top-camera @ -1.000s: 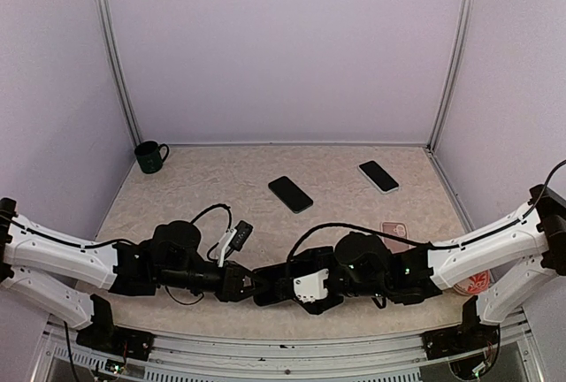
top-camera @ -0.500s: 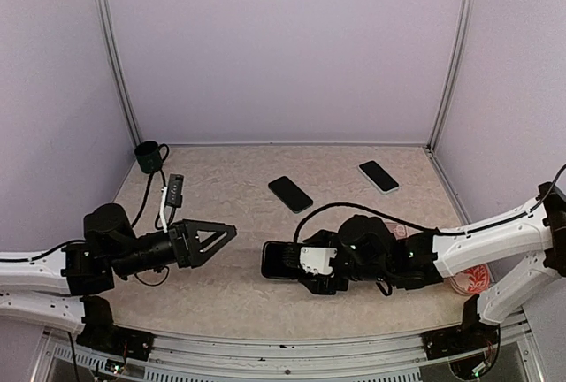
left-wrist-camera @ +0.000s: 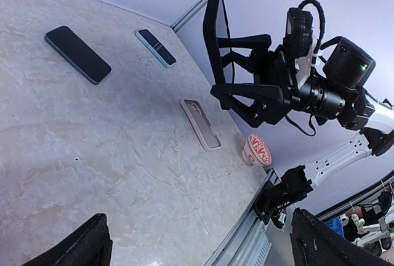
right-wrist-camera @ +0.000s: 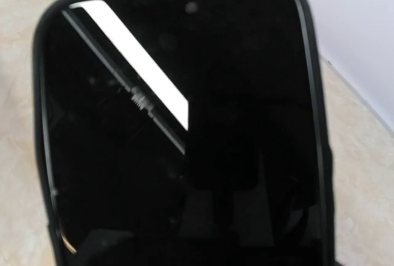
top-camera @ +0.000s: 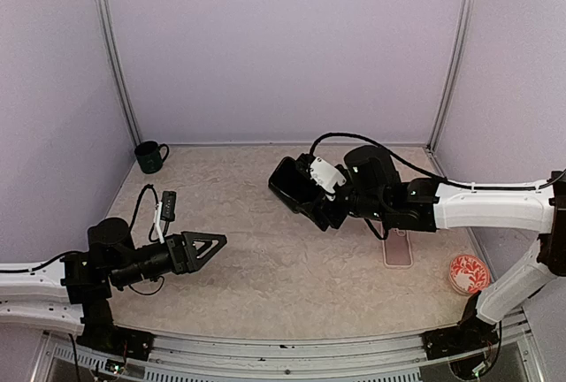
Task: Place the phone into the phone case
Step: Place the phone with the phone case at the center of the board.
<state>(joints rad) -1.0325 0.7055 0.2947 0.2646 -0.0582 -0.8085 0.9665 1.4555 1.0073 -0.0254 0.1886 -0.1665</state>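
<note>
Counter point(top-camera: 265, 267): smooth stone-look top, beige with fine veins, faintly shiny toward its near edge. Phone point(right-wrist-camera: 184, 124) above the counter: glossy black glass face mirroring a bright streak, set in a duller black rim. Case point(top-camera: 398, 248) on the counter: pale pink, matt, plastic-looking. Mug point(top-camera: 150, 156) at the counter's far left corner: dark green, glazed sheen. Corner posts point(top-camera: 112, 55): brushed metal.
</note>
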